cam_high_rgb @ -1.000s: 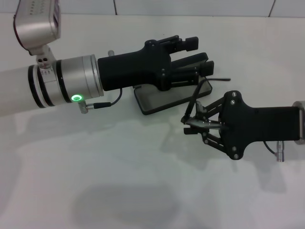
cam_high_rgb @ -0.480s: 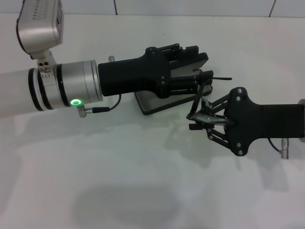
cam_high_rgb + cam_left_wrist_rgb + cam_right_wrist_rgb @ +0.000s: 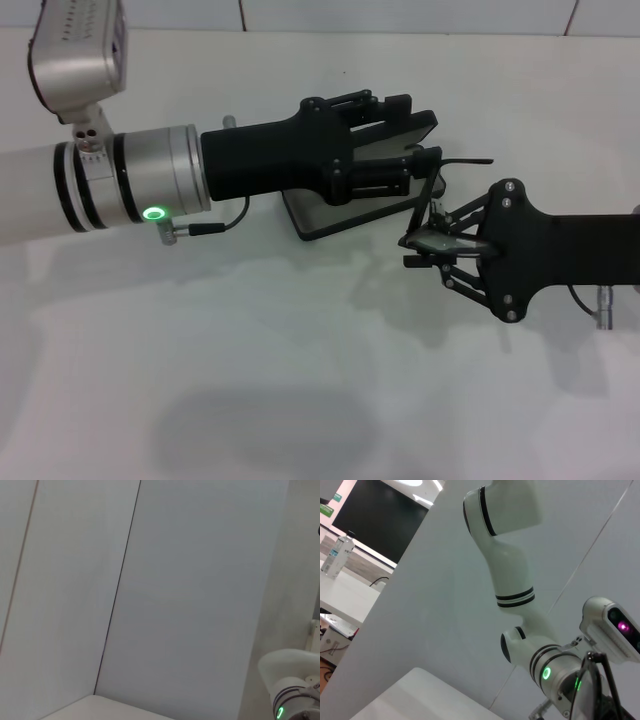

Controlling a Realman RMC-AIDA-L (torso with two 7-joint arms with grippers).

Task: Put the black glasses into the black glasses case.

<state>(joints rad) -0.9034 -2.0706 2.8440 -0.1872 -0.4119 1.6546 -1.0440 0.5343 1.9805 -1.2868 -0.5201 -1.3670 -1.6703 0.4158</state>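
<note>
The left gripper (image 3: 405,130) is reaching across the white table (image 3: 300,380) and sitting right over the black glasses case (image 3: 345,205), its fingers spread fairly wide over the raised lid at the far end of the case. Whether the pads are actually pressing on the lid I cannot tell, since the gripper's body is covering most of it. The case is lying open beneath that hand, its grey lining showing just below the fingers.

The right gripper (image 3: 420,243) is coming in from the other side, its fingers pinched narrow on the black glasses (image 3: 432,185). The thin frame is rising from its fingertips towards the near end of the case, with one slim temple sticking out level beside the left gripper's fingertips (the frame is held well above the case).

No lettering is readable on the case from here. A green ring light (image 3: 153,213) is glowing on the left arm's silver wrist. In the right wrist view the glasses' wire frame is showing in front of the left arm, and a water bottle (image 3: 334,554) is standing on a distant desk.
</note>
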